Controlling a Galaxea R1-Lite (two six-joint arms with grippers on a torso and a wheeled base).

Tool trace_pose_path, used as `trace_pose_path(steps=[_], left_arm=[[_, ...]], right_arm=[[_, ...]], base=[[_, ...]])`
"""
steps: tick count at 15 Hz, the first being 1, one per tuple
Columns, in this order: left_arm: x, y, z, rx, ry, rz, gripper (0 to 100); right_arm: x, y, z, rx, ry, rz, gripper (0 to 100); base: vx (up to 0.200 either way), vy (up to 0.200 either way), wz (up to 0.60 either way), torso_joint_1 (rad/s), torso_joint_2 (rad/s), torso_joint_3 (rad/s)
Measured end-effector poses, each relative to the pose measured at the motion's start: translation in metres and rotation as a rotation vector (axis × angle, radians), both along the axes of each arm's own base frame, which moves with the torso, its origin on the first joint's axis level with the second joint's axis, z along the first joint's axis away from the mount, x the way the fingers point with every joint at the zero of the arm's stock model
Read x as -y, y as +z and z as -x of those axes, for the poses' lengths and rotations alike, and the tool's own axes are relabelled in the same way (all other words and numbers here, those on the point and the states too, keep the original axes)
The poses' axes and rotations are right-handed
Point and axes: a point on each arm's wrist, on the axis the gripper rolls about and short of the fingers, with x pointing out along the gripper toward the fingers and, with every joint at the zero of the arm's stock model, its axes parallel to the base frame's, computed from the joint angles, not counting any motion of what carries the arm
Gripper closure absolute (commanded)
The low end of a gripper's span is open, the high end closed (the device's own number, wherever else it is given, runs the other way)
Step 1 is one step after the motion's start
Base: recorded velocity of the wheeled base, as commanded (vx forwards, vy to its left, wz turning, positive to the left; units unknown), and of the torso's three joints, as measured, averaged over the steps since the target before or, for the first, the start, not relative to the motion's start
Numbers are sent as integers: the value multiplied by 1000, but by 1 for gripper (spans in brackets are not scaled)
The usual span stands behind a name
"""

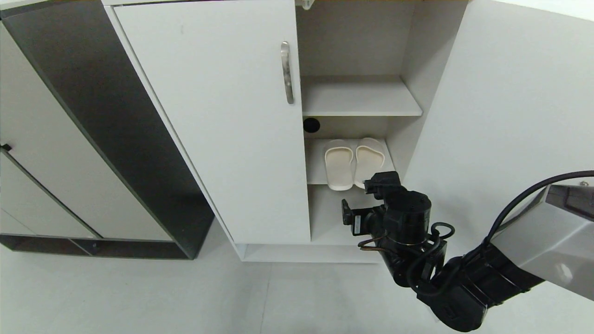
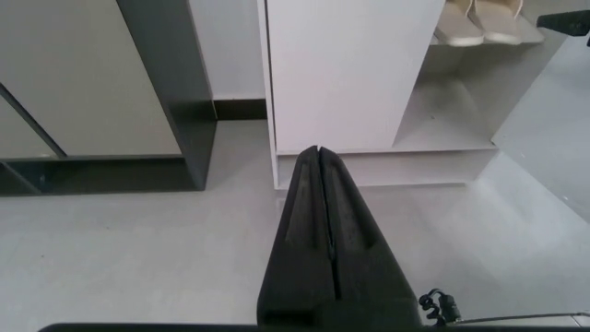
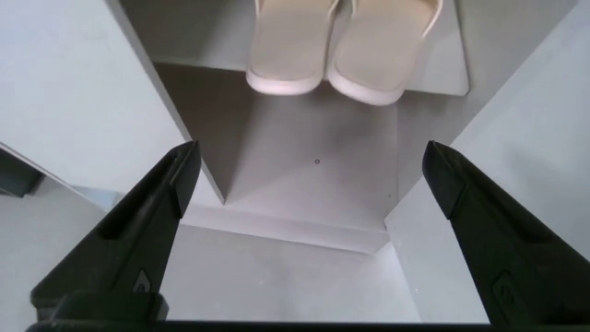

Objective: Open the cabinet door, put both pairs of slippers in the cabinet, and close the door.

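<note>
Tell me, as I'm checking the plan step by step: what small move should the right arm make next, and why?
Probably draw the right gripper back from the cabinet opening. Its jaws stand open and empty, and one pair of slippers already lies on the middle shelf, so nothing is left to release there. The door stands open, leaving room to withdraw.

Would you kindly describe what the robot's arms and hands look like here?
The right arm is black at the wrist with looping black cables, joined to a pale grey housing. The right hand and left hand have matte black, tapering fingers.
</note>
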Motion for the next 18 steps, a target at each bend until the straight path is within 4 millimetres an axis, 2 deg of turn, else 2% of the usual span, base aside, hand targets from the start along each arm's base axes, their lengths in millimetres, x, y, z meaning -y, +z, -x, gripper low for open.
trace_pose_path(steps=[4,13,18], left_arm=[[0,0,0,0,-1,0,100],[0,0,0,0,-3,-3,100],[0,0,0,0,-1,-5,100]], right_arm=[[-2,-1,3,1,8,1,0],[1,-10,10,-21,27,56,0],[2,-13,12,-26,60,61,0]], base=[[0,0,0,5,1,165],[0,0,0,0,1,6],[0,200,0,3,0,3]])
